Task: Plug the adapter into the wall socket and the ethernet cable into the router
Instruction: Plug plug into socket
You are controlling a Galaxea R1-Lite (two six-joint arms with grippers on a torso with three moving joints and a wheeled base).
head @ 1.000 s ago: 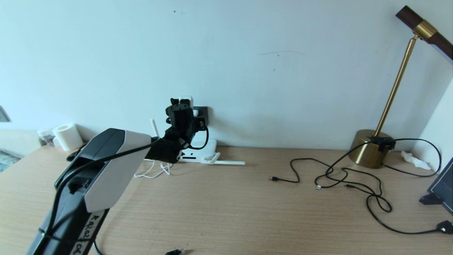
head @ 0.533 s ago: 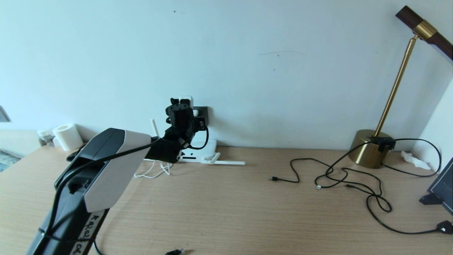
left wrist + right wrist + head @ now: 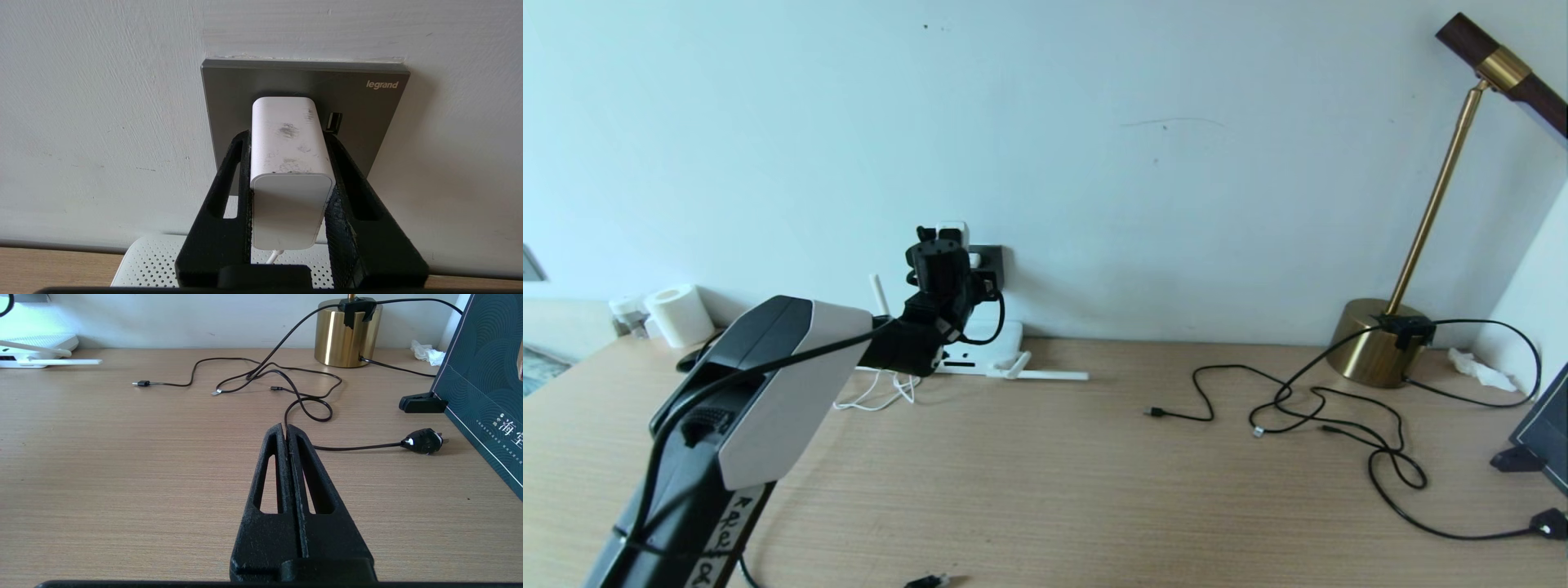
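- Pale wood-grain desk (image 3: 1045, 490) runs up to a light blue-white wall, with the robot's left arm reaching across it from the near left corner.
- Nearest of all, below the left arm at the desk's front edge, lies the ethernet cable (image 3: 929, 581), only its black plug with a clear tip showing.
- Right hand (image 3: 287, 433) sits low over the near desk, its two black fingers pressed together with nothing between them.
- Ahead of the right hand, thin black cables (image 3: 261, 373) sprawl in loops; a black plug (image 3: 423, 441) lies off to its side, near a dark patterned box (image 3: 482, 379).
- Beyond the cables stands a brass lamp base (image 3: 347, 337) at the wall.
- Left hand (image 3: 288, 134) is raised at the wall, clamped narrowly on the adapter (image 3: 290, 163), one finger on each flank.
- The adapter's far end meets the face of the wall socket (image 3: 367, 106), a dark-grey plate; its thin white cord (image 3: 274, 256) drops from the near end.
- Just beneath the left hand, the router (image 3: 151, 261) lies flat against the wall, one antenna (image 3: 1049, 376) laid out on the desk.
- Farther off to that hand's left, a paper roll (image 3: 678, 314) stands by the wall.
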